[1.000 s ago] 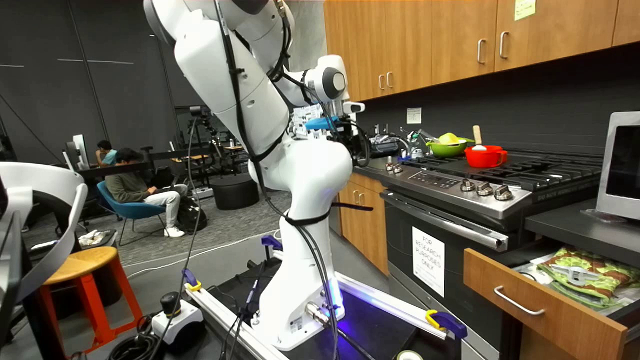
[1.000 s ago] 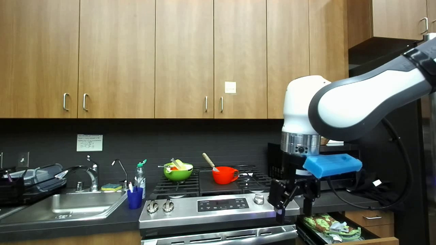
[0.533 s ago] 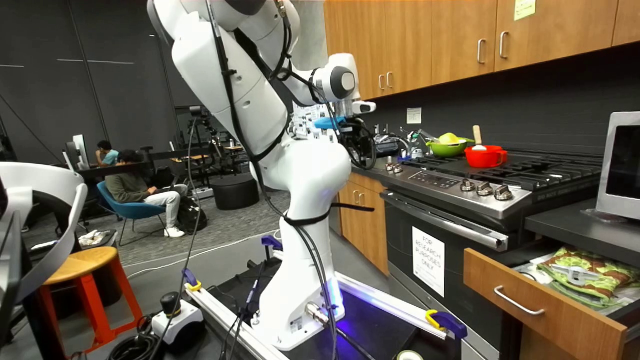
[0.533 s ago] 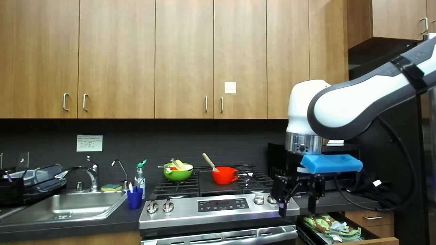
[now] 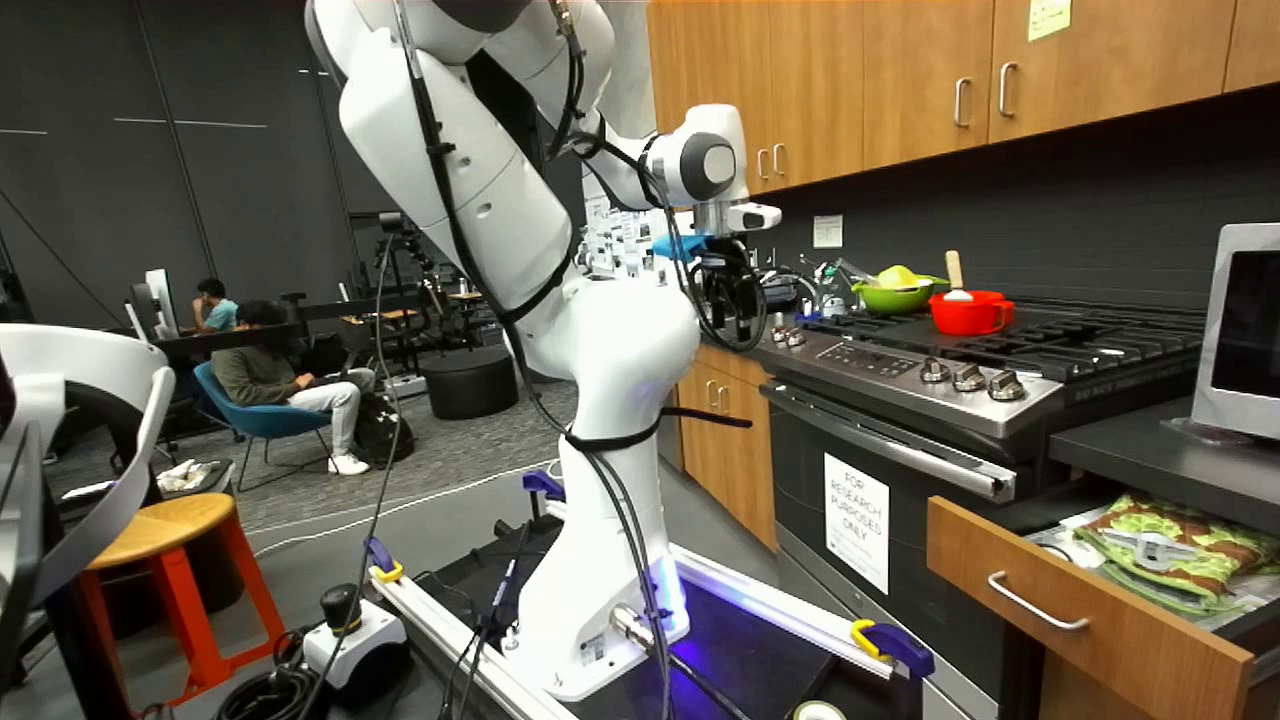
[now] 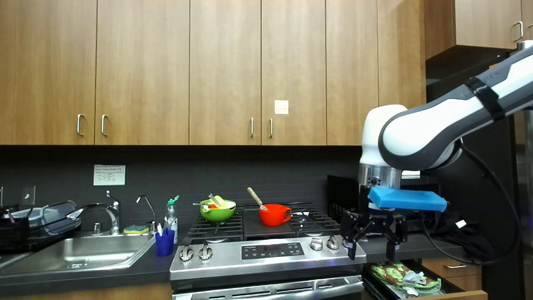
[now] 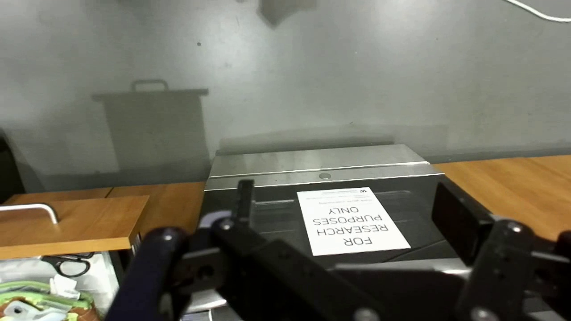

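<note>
My gripper (image 6: 372, 252) stands open with nothing between its fingers, in the air in front of the stove's right-hand controls in an exterior view. A blue block (image 6: 408, 200) is fixed above it. Through the spread fingers the wrist view shows the oven door's white sign (image 7: 352, 220), well beyond them. To one side, an open drawer (image 5: 1080, 600) holds a green-and-brown patterned cloth piece (image 5: 1160, 545) with a pale plastic item on it, plus black scissors (image 7: 71, 265). A red pot (image 6: 275, 214) with a wooden-handled utensil and a green bowl (image 6: 217, 213) holding several items sit on the stovetop.
A sink (image 6: 83, 252), a blue cup (image 6: 165, 242) with pens and a soap bottle (image 6: 171, 216) are left of the stove. The microwave (image 5: 1245, 330) stands on the counter above the drawer. Upper cabinets (image 5: 820, 90) overhang the counter.
In both exterior views my gripper has shifted to the right, rising slightly in the view that faces the stove. It has stayed open. The drawer, pot and bowl have not moved.
</note>
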Tool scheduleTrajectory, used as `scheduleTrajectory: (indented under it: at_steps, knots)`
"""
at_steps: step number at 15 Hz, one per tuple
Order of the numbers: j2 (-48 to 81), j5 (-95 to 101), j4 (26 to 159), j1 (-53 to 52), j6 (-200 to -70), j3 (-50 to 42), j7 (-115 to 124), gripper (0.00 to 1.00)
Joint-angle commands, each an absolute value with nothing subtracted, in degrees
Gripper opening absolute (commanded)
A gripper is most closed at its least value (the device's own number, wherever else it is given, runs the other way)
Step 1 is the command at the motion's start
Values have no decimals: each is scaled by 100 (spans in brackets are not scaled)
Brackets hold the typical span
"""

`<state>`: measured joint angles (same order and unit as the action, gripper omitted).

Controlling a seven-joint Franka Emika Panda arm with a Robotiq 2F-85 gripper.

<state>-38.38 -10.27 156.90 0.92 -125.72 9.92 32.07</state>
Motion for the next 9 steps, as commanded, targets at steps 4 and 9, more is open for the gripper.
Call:
scheduleTrajectory:
  at_steps: [4,9]
  knots:
    - [-3871,-1359,15715,310,-12621,923,3913,100]
    - [-3839,-1410,15681,233,-12560,924,3875,100]
